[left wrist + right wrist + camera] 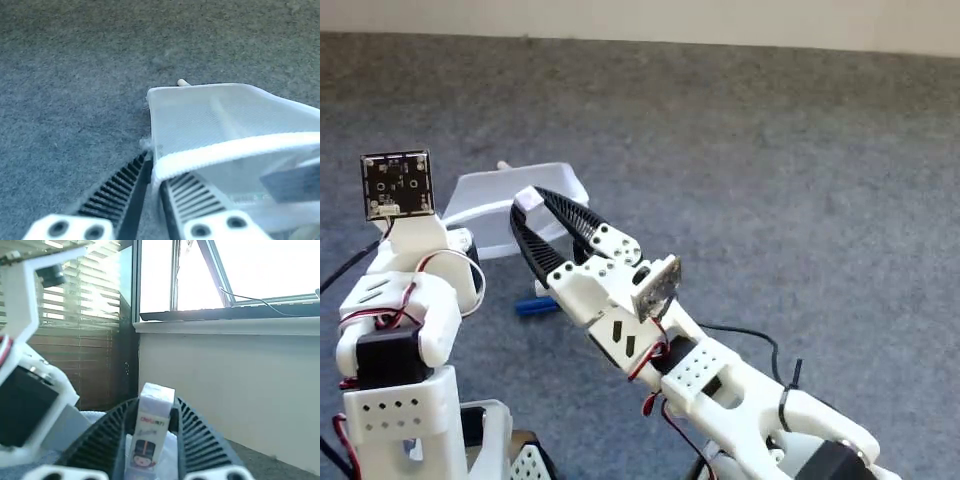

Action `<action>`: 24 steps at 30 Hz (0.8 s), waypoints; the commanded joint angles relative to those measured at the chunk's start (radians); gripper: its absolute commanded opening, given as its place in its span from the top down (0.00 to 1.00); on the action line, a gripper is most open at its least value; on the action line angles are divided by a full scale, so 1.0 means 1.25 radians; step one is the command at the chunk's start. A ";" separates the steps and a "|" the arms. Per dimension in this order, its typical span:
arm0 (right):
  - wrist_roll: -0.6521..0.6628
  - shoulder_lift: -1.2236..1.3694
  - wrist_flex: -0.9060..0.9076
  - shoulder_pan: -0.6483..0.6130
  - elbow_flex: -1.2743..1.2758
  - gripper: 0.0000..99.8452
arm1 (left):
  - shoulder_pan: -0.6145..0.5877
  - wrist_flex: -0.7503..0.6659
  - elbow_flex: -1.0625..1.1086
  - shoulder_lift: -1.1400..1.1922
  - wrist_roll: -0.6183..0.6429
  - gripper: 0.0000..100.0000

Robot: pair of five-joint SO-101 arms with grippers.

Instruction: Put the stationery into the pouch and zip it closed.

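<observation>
A white mesh pouch (490, 200) lies open on the grey carpet. My left gripper (156, 186) is shut on the rim of the pouch (215, 120), holding its mouth up. My right gripper (527, 212) is shut on a small white eraser (528, 198) in a printed sleeve and holds it over the pouch's mouth. In the right wrist view the eraser (150, 430) stands upright between the black fingers (197, 440). A blue pen-like item (535, 305) lies on the carpet in front of the pouch, partly hidden under the right arm.
A thin pale stick end (182, 82) pokes out behind the pouch's far edge. The left arm (400, 300) stands close beside the pouch. Open grey carpet (770, 150) stretches to the right and back, up to a pale wall.
</observation>
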 commanded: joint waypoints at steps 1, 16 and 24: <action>0.012 0.008 -0.026 0.019 -0.009 1.00 | 0.004 -0.015 -0.017 0.001 -0.005 0.99; 0.234 0.010 -0.026 -0.057 0.048 1.00 | 0.004 -0.016 -0.017 0.001 -0.006 0.99; 0.236 0.008 -0.024 -0.055 0.079 0.97 | 0.004 -0.016 -0.017 0.001 -0.006 0.99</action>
